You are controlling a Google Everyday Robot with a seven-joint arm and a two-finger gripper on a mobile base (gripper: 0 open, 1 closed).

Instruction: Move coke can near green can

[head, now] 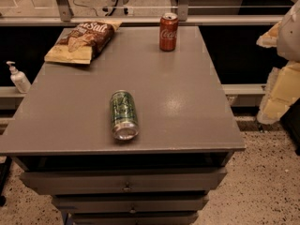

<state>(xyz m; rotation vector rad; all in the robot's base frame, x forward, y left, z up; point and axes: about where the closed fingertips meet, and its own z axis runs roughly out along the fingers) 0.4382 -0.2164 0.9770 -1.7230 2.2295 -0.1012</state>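
Observation:
The red coke can stands upright near the far edge of the grey table top, right of centre. The green can lies on its side near the front of the table, its silver end facing me. My gripper shows as a white and yellowish shape at the right edge of the camera view, beyond the table's right side. It is well apart from both cans and holds nothing that I can see.
A chip bag lies at the far left corner of the table. A white pump bottle stands on a ledge to the left. Drawers sit below the table top. A rail and glass wall run behind the table.

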